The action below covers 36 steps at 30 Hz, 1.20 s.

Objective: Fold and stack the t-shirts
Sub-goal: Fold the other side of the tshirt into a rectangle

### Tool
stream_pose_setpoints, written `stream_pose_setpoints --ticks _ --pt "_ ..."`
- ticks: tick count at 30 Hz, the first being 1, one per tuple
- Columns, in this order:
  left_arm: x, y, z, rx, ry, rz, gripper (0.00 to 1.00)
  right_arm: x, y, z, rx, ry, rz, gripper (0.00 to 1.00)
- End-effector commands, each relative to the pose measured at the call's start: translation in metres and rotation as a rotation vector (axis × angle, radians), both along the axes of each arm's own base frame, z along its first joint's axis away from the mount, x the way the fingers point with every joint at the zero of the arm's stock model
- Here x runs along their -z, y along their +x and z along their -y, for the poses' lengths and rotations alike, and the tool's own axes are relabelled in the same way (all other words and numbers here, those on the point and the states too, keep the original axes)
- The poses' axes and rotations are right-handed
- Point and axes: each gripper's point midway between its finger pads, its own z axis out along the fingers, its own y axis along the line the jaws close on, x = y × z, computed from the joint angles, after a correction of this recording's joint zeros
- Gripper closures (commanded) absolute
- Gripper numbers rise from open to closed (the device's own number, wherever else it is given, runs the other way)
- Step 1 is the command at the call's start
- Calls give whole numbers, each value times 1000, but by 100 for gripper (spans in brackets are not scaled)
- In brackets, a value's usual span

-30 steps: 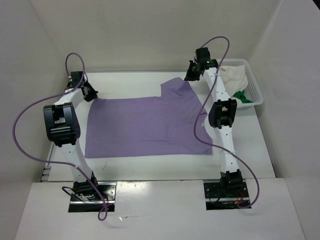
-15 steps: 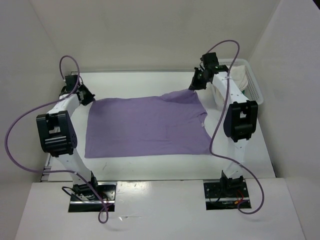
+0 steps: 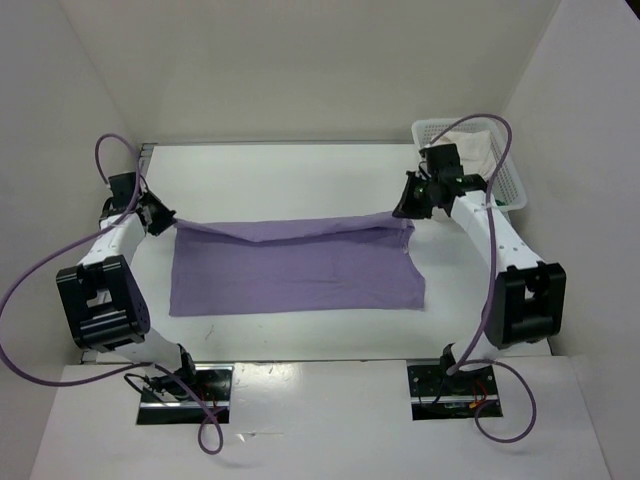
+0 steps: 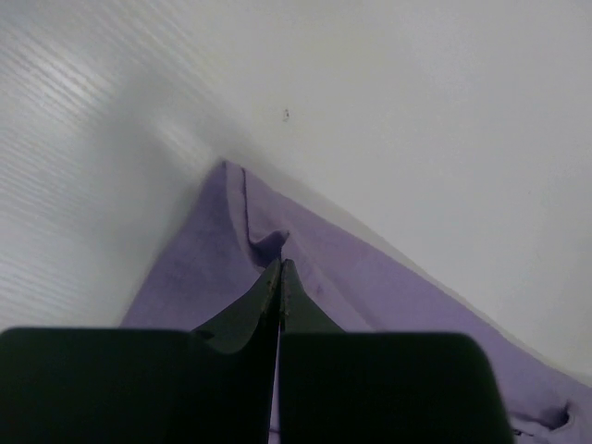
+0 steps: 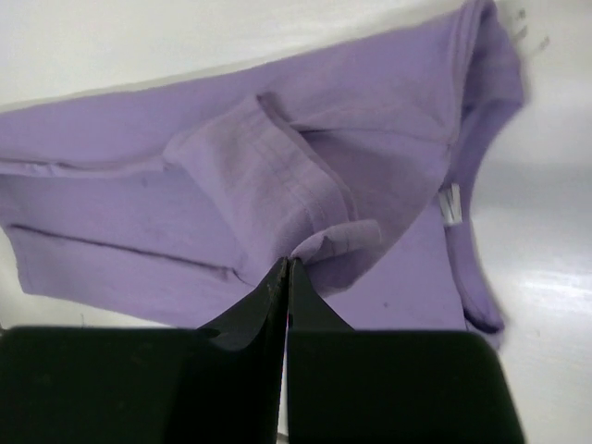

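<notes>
White desk [image 3: 300, 170] is carrying the lavender t-shirt [image 3: 295, 275], its far edge being pinched by the closed left end effector [image 3: 163, 220] and right end effector [image 3: 403, 211], which should be advancing evenly to align the hems.

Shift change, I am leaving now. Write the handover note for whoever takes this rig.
Grips: left gripper shut on the lavender shirt at its far left corner; right gripper shut on its far right corner.
It lies on the table, far edge held up; first fold not laid down.
The cream shirt is in the basket; the green shirt is barely in view.
Left: lay this fold, fold the rest, stack all three.
</notes>
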Motion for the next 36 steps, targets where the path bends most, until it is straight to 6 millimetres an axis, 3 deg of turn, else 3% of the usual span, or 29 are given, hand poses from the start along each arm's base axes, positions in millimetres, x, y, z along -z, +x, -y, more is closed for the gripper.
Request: stream_pose_setpoints --ticks 1,5,11,17,21,25,27,29,32,33,34,35,36 --pt "-1 -14 -3 -25 -17 -3 100 0 -24 3 16 -8 9 100" --pt "1 -25 -1 -28 -24 -4 100 25 -59 13 56 -15 -80 100" --pt "17 -37 4 -35 -48 -48 100 42 -89 25 97 -43 -169 100" --pt "29 -55 0 -66 -18 -110 99 54 -100 32 133 -75 -238 97" --pt "36 -67 -11 -134 -44 -146 88 61 -112 40 150 -120 -296 96" --pt "8 -62 -16 -196 -74 -63 76 46 -115 48 165 -156 -266 89" --pt "-9 -58 -15 -193 -74 -15 73 45 -117 50 162 -169 -263 69" --pt "-19 -52 -12 -185 -93 27 71 44 -117 48 148 -163 -263 63" --pt "-25 -42 0 -118 -118 77 71 39 -112 47 119 -162 -245 63" --pt "-28 -37 8 -80 -116 94 73 36 -106 40 101 -144 -228 73" --pt "-23 -27 35 12 -95 77 73 34 -93 26 56 -124 -187 88" --pt "-24 -26 34 22 -82 85 73 38 -92 26 55 -127 -203 88" --pt "-28 -22 42 47 -57 90 73 33 -84 9 5 -124 -166 99"
